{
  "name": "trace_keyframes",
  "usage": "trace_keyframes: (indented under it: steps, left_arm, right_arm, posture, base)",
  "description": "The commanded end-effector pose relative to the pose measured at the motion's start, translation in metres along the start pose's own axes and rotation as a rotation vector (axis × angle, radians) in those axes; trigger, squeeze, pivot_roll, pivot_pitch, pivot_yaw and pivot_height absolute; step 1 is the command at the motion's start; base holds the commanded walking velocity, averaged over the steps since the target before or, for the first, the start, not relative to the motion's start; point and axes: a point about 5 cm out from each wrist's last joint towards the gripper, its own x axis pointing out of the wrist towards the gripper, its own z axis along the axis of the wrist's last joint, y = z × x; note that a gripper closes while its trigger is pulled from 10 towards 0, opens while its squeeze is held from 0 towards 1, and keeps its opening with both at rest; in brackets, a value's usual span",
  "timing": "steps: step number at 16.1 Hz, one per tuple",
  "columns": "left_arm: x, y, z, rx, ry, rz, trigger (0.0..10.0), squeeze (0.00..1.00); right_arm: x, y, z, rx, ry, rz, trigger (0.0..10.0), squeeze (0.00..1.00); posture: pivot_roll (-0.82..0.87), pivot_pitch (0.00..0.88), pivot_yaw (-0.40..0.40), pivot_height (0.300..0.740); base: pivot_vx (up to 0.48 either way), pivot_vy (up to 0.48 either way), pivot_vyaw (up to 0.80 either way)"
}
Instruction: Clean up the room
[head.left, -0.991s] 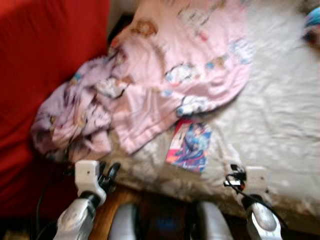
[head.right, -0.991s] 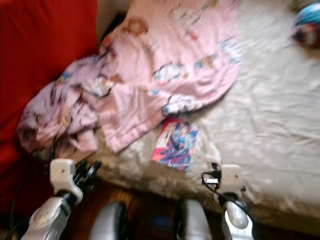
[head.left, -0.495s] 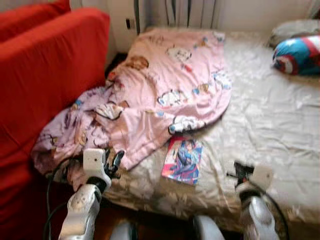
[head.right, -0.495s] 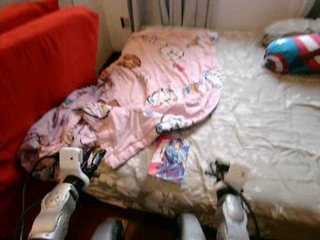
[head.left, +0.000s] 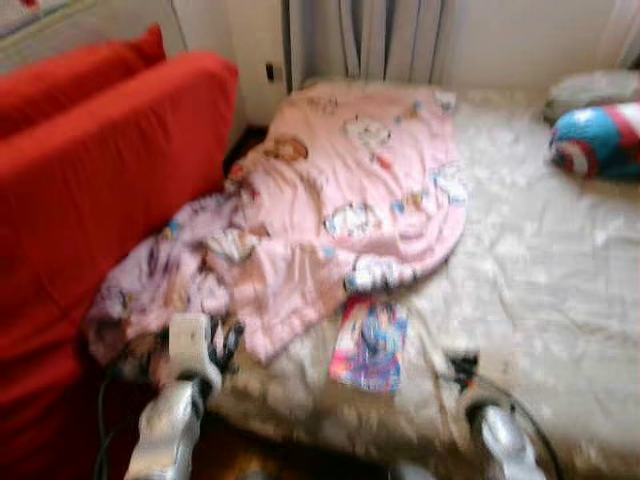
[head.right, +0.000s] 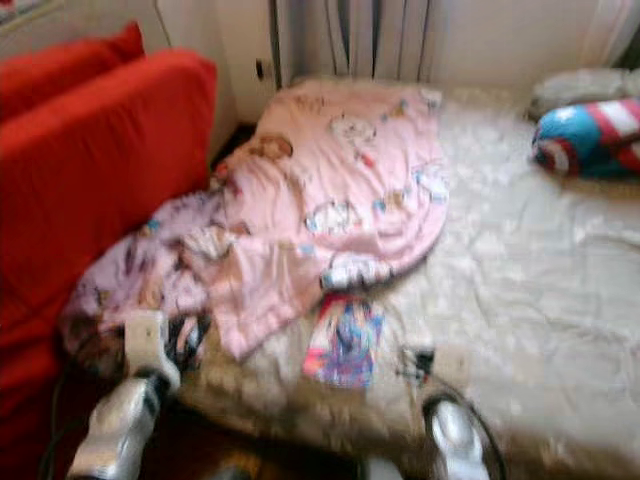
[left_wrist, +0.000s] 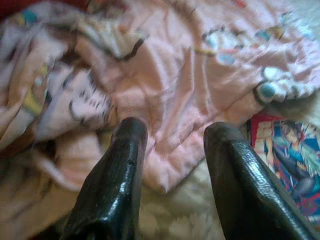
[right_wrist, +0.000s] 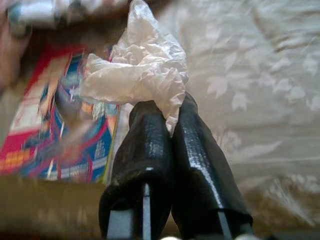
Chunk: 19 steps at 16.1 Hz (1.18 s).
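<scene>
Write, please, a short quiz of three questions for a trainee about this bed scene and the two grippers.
1. True or false: the right gripper is shut on a crumpled white plastic wrapper.
2. The left gripper has its fingers: A) shut on the pink blanket; B) open, near the blanket's edge; C) shut on the comic book.
3. Fill in: the comic book lies on the cream bedsheet, just below the edge of the ______.

Key: 1 true; 2 B; 3 pink blanket.
</scene>
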Motion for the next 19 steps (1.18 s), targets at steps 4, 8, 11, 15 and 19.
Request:
trace_keyframes:
  steps: [4,8,11,15,19]
  left_arm:
    - [-0.016,0.01,-0.05,-0.026,0.225,0.059,10.0,0.0]
    - [-0.034,0.014,-0.086,0.016,0.455,0.098,10.0,0.0]
    - [-0.044,0.013,-0.1,0.005,0.54,0.122,10.0,0.0]
    - [-0.047,0.007,-0.107,-0.002,0.564,0.114,10.0,0.0]
    - [-0.054,0.007,-0.113,-0.018,0.588,0.134,10.0,0.0]
  right_arm:
    - [-0.01,-0.013,-0.036,0.009,0.175,-0.058,10.0,0.0]
    - [-0.023,-0.019,-0.065,0.03,0.326,-0.102,10.0,0.0]
    - [-0.031,-0.024,-0.077,0.049,0.371,-0.124,10.0,0.0]
    - [-0.039,-0.026,-0.088,-0.018,0.419,-0.096,10.0,0.0]
    - [-0.038,-0.014,-0.09,-0.033,0.419,-0.053,10.0,0.0]
  posture:
    - [-0.01,0.0,0.012,0.74]
    - [0.0,0.0,0.01,0.74]
    - [-0.01,0.0,0.016,0.74]
    - [-0.02,0.0,0.009,0.74]
    - [-0.01,0.0,-0.002,0.74]
  base:
    - [0.0,0.0,0.0]
    - [0.0,0.0,0.0]
    - [0.0,0.0,0.0]
    - [0.0,0.0,0.0]
    - [0.0,0.0,0.8]
